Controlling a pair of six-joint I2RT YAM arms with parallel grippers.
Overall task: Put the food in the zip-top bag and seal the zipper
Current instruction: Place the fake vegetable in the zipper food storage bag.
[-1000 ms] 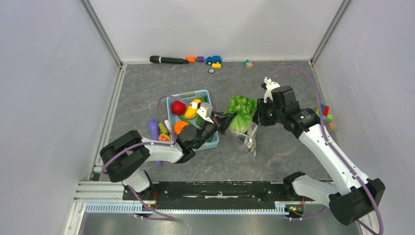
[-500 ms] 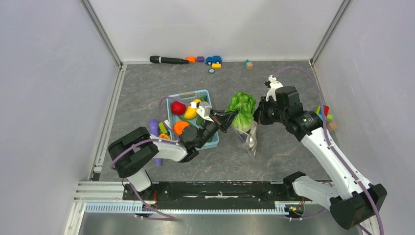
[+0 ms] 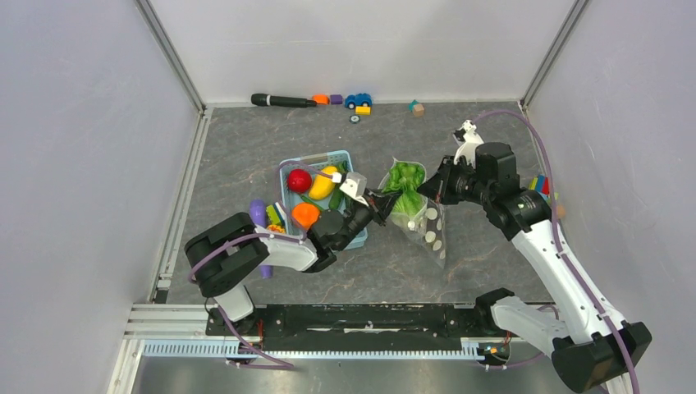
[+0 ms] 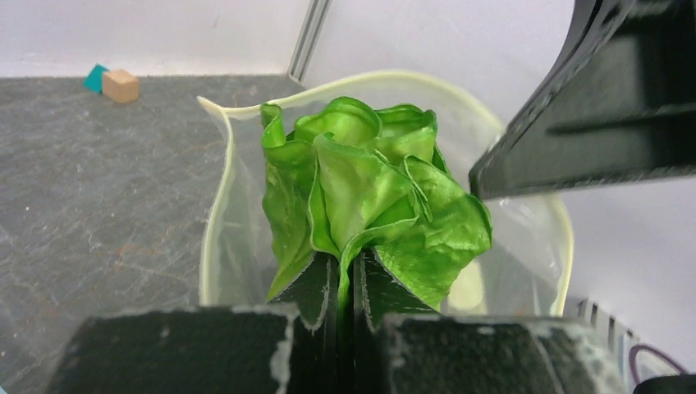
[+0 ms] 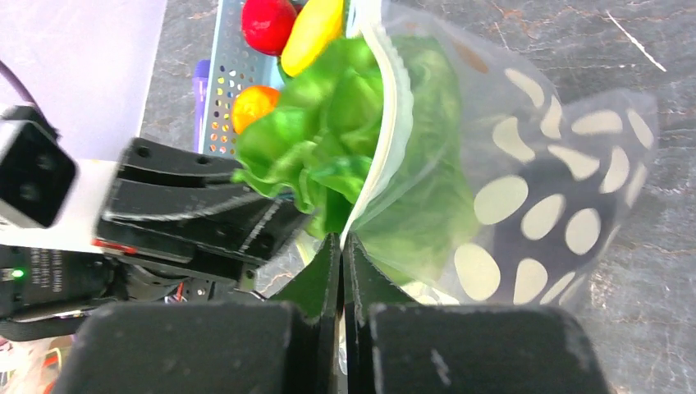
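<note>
My left gripper (image 3: 383,202) is shut on the green lettuce (image 3: 404,182) and holds it in the open mouth of the dotted zip-top bag (image 3: 430,230). In the left wrist view the lettuce (image 4: 369,189) sits inside the ring of the white zipper (image 4: 215,205), pinched at its base by my left gripper (image 4: 345,275). My right gripper (image 3: 428,187) is shut on the bag's zipper edge (image 5: 392,123) and holds the bag (image 5: 525,189) up off the table; it shows in its own view (image 5: 341,246). Red, yellow and orange pieces (image 3: 305,214) lie in the blue basket (image 3: 288,169).
A purple rod (image 3: 258,215) lies left of the basket. A black microphone (image 3: 281,101), a toy car (image 3: 358,100) and small blocks (image 3: 417,107) lie along the back wall. Coloured blocks (image 3: 540,184) sit by the right wall.
The right gripper has swung the bag up and tilted it so its mouth faces left. The lettuce has gone from above the bag into its mouth. The left gripper moved slightly right.
</note>
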